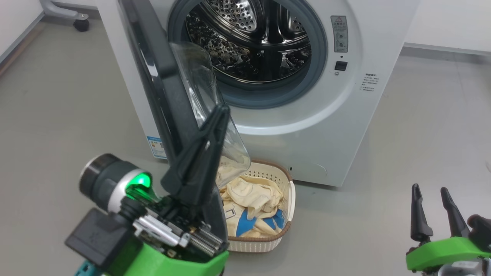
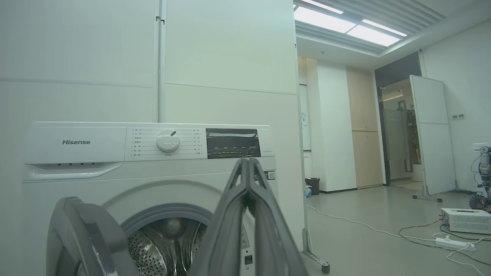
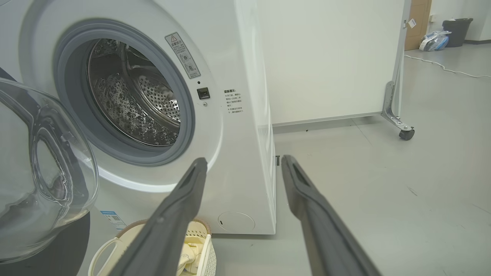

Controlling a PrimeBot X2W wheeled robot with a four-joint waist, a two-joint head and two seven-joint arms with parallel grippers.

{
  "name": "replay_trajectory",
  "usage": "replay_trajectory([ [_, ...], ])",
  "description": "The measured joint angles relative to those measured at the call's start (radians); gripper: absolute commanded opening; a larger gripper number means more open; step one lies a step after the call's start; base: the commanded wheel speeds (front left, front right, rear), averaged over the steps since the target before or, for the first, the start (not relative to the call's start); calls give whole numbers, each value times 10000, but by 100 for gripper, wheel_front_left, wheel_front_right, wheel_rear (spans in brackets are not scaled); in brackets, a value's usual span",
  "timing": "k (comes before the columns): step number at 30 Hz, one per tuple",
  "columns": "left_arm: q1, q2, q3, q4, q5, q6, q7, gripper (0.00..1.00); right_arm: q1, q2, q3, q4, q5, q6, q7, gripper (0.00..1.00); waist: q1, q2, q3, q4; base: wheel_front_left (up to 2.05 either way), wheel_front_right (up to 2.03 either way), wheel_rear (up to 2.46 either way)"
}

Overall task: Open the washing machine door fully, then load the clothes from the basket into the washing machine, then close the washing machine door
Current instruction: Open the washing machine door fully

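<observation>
The white washing machine [image 1: 307, 126] stands with its steel drum [image 1: 253, 38] exposed. Its door [image 1: 153, 80] hangs open to the left, the black rim edge-on and the clear glass dome [image 1: 199, 88] facing right. My left gripper [image 1: 221, 111] is shut and holds nothing. It points up along the door's inner side, and I cannot tell whether it touches. In the left wrist view my left gripper [image 2: 247, 163] sits right of the door [image 2: 84, 237]. The basket [image 1: 285, 226] sits on the floor below the door, holding the pale yellow and blue clothes [image 1: 251, 199]. My right gripper [image 1: 431, 189] stands open at the lower right, apart from everything.
A wheeled white partition stands right of the machine, its caster [image 3: 406, 134] on the floor. Cables and a power strip [image 2: 452, 243] lie beside a white box [image 2: 466, 220] further off. Another caster [image 1: 81, 23] is at the far left. Grey floor spreads on both sides.
</observation>
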Motion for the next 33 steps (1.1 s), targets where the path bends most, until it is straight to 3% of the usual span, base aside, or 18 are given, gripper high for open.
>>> replay_trajectory([
  [9,168,-52,-2113,412,-1273,568,341,0,146,10,-23,33,104,0,0,100,0,0,-35,284,0,0,0],
  [16,800,-46,-3101,1116,-2393,1129,353,0,143,13,2,65,169,0,0,100,0,0,40,503,0,0,0],
  [26,1428,-38,-3870,2253,-2846,1547,550,0,131,15,25,90,178,0,0,100,0,0,219,789,0,0,0],
  [33,1589,-35,-3682,3262,-3070,1979,272,0,125,15,102,90,178,0,0,100,0,0,338,845,0,0,0],
])
